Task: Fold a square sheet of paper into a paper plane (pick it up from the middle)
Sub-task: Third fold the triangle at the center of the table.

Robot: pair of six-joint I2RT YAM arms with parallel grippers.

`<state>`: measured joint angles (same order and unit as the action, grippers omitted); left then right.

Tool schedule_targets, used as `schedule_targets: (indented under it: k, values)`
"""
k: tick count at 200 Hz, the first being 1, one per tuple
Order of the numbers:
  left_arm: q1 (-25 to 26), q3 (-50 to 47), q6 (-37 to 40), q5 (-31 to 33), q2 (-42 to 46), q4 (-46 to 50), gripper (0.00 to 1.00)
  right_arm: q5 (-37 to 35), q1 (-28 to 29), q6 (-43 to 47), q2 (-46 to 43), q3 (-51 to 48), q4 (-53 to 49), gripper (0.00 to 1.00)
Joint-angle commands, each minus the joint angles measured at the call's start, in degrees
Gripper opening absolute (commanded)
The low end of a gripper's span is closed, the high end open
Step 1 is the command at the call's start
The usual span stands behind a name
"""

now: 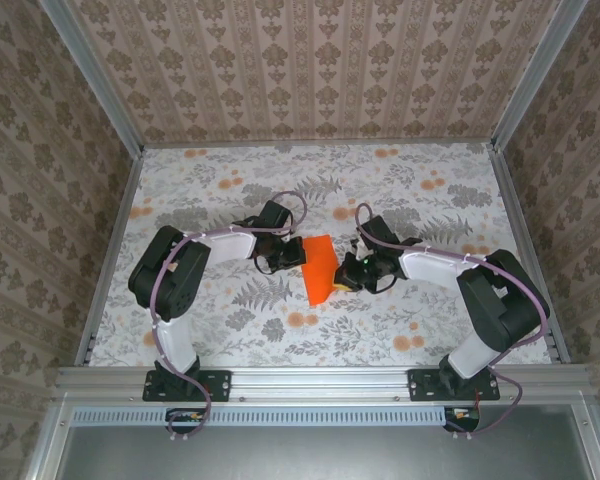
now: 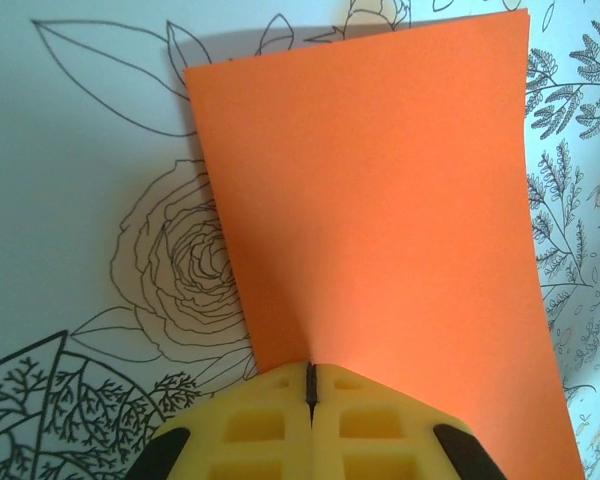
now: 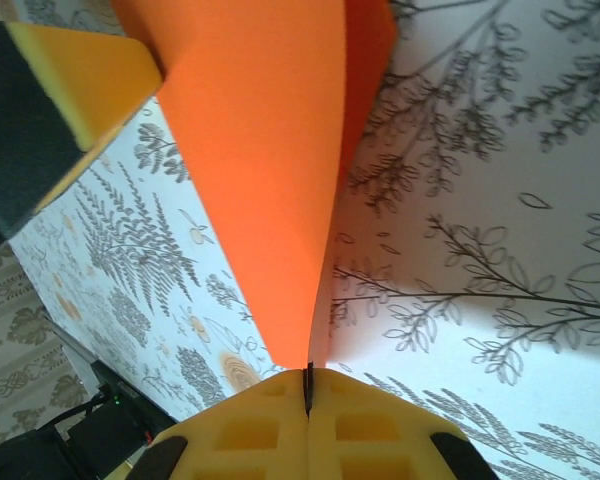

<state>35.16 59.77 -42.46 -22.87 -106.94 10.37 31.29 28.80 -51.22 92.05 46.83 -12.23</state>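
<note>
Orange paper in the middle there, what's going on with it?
A vivid orange sheet of paper is held between the robot's two tools over the flower-printed tablecloth. The left tool is shut on one edge and the right tool is shut on the opposite edge. The sheet looks already folded into a narrower doubled strip, with no plane shape yet.

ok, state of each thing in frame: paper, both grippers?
thin vivid orange sheet of paper: doubled over, pinched from both sides, seemingly raised off the floral tablecloth.
left gripper: shut on the paper's edge.
right gripper: shut on the opposite edge.
</note>
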Motion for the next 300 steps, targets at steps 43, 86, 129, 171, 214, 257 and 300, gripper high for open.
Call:
schedule_targets:
  k: [43, 86, 129, 171, 214, 257, 300]
  values:
    - [-0.1, -0.3, 0.4, 0.5, -2.2, 2.5, 0.00, -0.4, 2.3, -1.3, 5.6, 6.2, 1.6, 0.02]
    - [-0.1, 0.0, 0.6, 0.6, -2.1, 2.9, 0.00, -1.4, 3.3, -2.5, 9.2, 8.0, 4.6, 0.04]
    - [-0.1, 0.0, 0.7, 0.6, -2.5, 3.1, 0.00, -1.6, 3.5, -4.6, 11.9, 8.2, 8.2, 0.04]
    - [-0.1, 0.0, 0.7, 0.5, -2.7, 3.0, 0.00, -2.2, 3.5, -5.2, 12.9, 8.3, 9.1, 0.04]
    - [-0.1, -0.1, 0.5, 0.5, -2.7, 2.9, 0.00, -2.5, 3.5, -5.5, 13.5, 8.1, 10.0, 0.04]
    - [-0.1, -0.3, 0.5, 0.4, -2.8, 2.8, 0.00, -2.1, 3.5, -5.0, 14.2, 8.2, 9.8, 0.04]
    - [0.0, -0.4, 0.4, 0.3, -2.8, 2.6, 0.00, -1.9, 3.6, -4.5, 14.8, 8.3, 9.7, 0.04]
